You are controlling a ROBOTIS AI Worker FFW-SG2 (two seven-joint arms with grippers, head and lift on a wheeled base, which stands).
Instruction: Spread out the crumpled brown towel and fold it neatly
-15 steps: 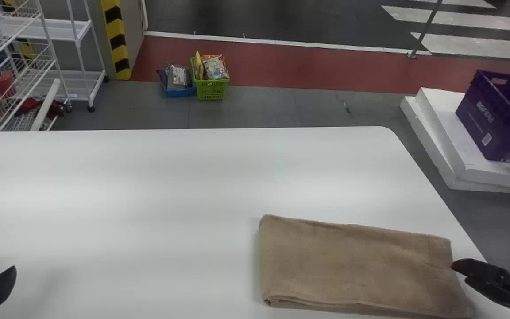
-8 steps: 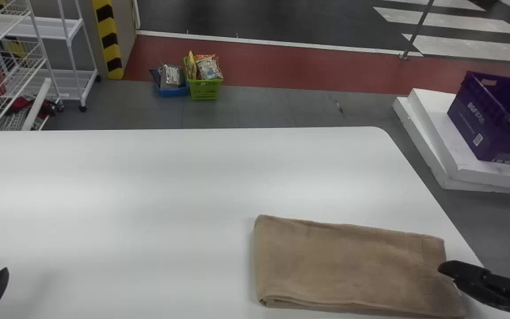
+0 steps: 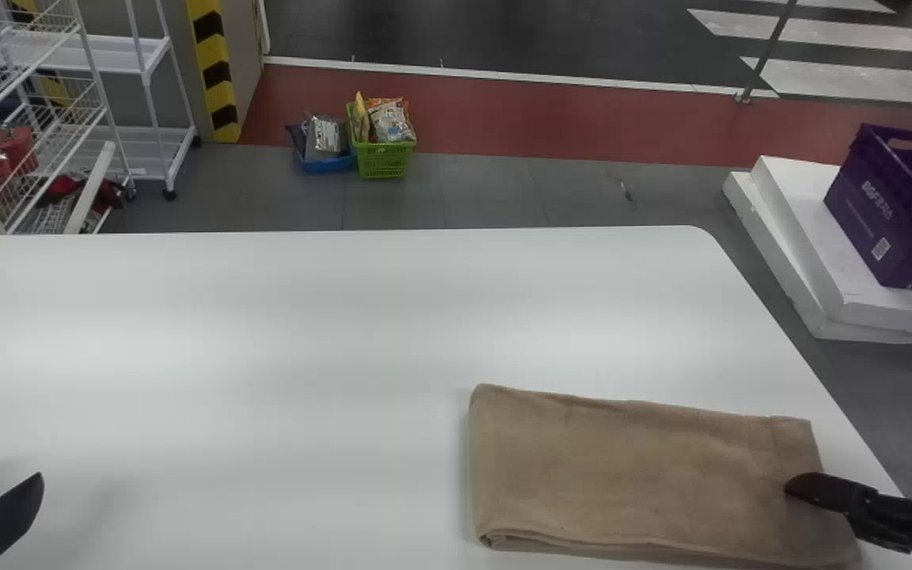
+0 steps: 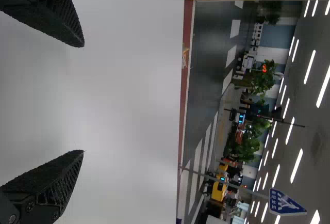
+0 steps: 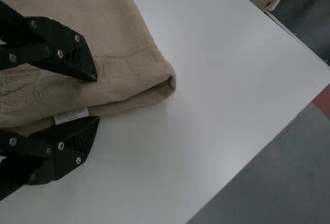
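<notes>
The towel (image 3: 638, 475) lay folded near the worktop's (image 3: 266, 356) right edge, right claw (image 3: 824, 504) parted at its end, left claw (image 3: 1, 467) spread.

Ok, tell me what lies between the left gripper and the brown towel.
Only bare white tabletop lies between the left gripper and the towel, as the head view shows.

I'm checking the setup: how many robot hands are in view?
2: the left hand over the table, at the head view's left edge; the right hand at the right end of the towel.
</notes>
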